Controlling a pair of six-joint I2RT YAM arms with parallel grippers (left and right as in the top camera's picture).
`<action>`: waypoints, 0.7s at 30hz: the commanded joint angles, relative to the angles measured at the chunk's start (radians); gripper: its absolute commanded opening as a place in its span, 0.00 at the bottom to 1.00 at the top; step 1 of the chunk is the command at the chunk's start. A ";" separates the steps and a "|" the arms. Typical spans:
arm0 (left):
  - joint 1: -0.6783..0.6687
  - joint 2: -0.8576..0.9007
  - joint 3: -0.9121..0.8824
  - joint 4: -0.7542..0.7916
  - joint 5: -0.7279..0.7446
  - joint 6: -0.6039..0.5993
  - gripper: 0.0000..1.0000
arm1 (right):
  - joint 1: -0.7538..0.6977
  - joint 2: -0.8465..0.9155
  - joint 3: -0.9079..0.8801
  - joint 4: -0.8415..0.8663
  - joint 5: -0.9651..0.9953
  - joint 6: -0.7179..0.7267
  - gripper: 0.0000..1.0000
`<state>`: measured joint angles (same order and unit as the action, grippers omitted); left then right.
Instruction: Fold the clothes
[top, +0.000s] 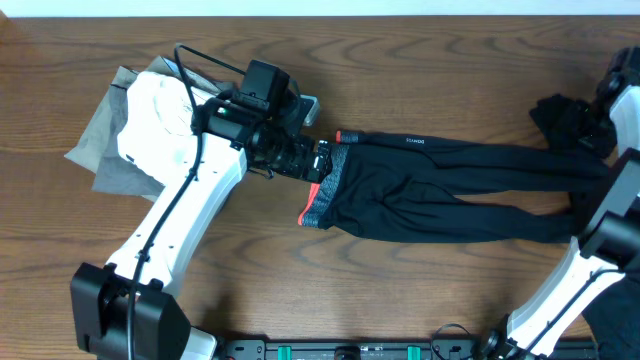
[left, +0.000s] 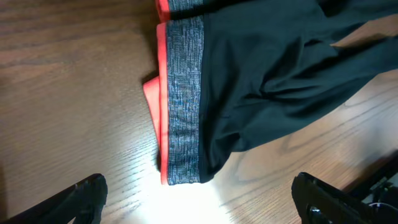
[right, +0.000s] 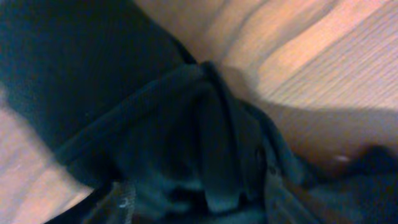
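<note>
Left gripper (top: 303, 160) was seen from overhead poised at the waistband (top: 322, 188) of the leggings (top: 460, 185). These were stretched flat and lengthwise away from it toward the right gripper (top: 608, 100). No fold was visible in them, so the folding was judged hardly begun. Behind the left gripper a white and grey pile (top: 110, 135) lay under its arm (top: 180, 215). A crumpled black piece (top: 560, 118) lay beside the right gripper.

From the left wrist, the fingers (left: 84, 199) were seen spread wide with nothing between them. Just ahead lay the waistband, a heathered grey knit edged in coral, against smooth matte black cloth on the grained wooden table (left: 74, 93).

From the right wrist, only blurred, bunched dark fabric (right: 186, 124) was shown close up. Whether those jaws were holding it could not be told.
</note>
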<state>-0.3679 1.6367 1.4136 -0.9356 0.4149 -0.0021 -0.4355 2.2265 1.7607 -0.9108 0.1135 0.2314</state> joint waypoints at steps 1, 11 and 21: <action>-0.007 0.019 0.016 0.003 -0.008 0.009 0.97 | -0.005 0.049 0.004 -0.001 0.041 -0.005 0.37; -0.007 0.028 0.014 0.002 -0.008 0.009 0.97 | -0.122 -0.074 0.082 0.036 0.331 0.051 0.05; -0.007 0.028 0.014 0.015 -0.008 0.009 0.97 | -0.221 -0.150 0.152 0.142 -0.019 -0.013 0.13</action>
<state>-0.3714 1.6554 1.4136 -0.9222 0.4149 -0.0021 -0.6662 2.0983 1.8915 -0.7849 0.2390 0.2573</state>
